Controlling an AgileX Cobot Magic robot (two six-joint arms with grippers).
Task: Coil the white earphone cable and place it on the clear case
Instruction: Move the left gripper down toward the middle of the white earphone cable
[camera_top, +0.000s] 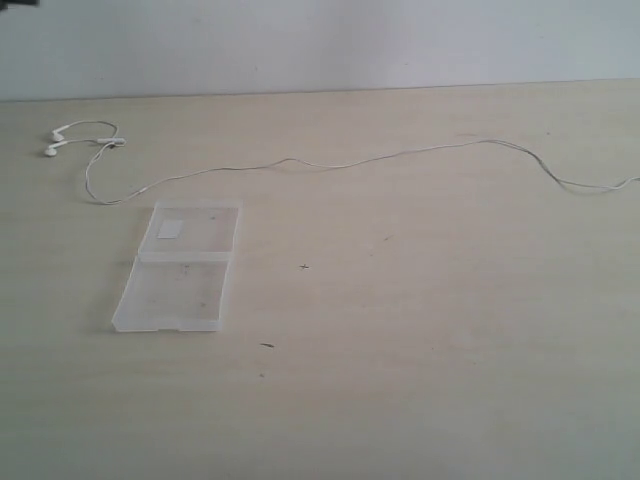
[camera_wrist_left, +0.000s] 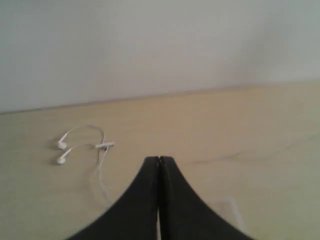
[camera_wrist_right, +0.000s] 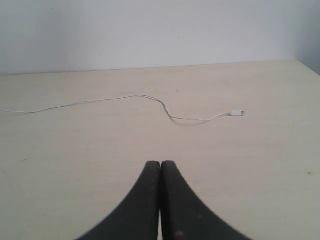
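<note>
The thin white earphone cable (camera_top: 330, 166) lies uncoiled on the pale wooden table (camera_top: 450, 350), running from the upper left of the exterior view to its right edge. Its two white earbuds (camera_top: 52, 140) sit at the upper left; its white plug (camera_wrist_right: 237, 113) shows in the right wrist view. The flat transparent hinged plastic case (camera_top: 175, 295) lies open at centre left, just below the cable's loop, not touching it. The left gripper (camera_wrist_left: 159, 161) and the right gripper (camera_wrist_right: 160, 164) are both closed, fingers pressed together, empty.
</note>
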